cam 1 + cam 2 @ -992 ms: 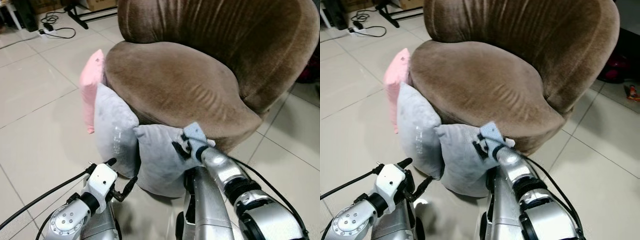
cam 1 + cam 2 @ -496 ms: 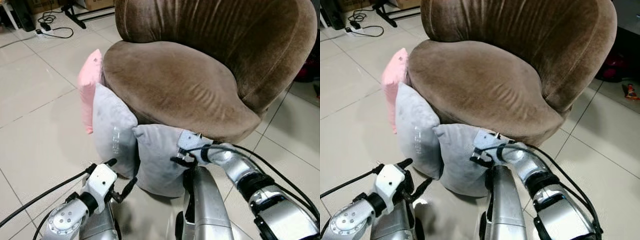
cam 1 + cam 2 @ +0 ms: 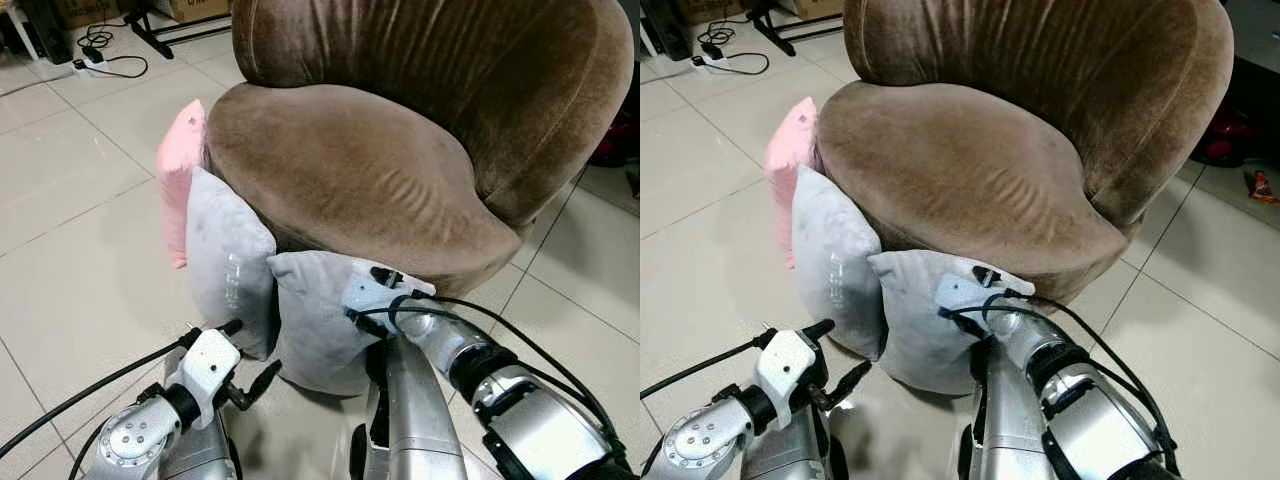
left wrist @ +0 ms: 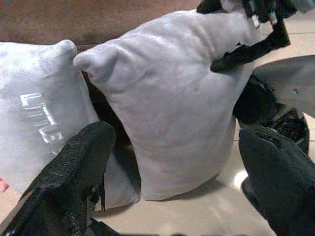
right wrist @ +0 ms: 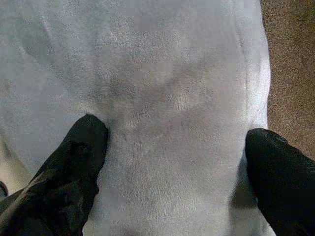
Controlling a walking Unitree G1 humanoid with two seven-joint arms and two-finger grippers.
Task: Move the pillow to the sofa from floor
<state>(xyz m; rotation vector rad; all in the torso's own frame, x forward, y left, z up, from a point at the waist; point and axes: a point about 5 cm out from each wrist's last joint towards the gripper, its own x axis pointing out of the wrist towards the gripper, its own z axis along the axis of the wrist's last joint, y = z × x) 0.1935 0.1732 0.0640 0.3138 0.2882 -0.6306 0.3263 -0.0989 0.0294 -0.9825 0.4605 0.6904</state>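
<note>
The right hand (image 5: 174,147) is pressing its wide-spread fingers into the grey pillow (image 3: 315,320) (leaning against the brown sofa (image 3: 370,170)), while the left hand (image 4: 177,162) is hovering open nearby.

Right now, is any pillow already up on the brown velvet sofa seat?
No: the brown velvet sofa seat holds no pillow, and both grey plush pillows and the pink pillow stand on the floor against its base.

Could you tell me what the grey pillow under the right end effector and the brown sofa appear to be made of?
The grey pillow looks like soft plush or fleece: matte, short fuzzy nap, dimpling by the right end effector. The brown sofa looks like velvet or velour: faint sheen with brushed streaks. The exact fibres cannot be told.
</note>
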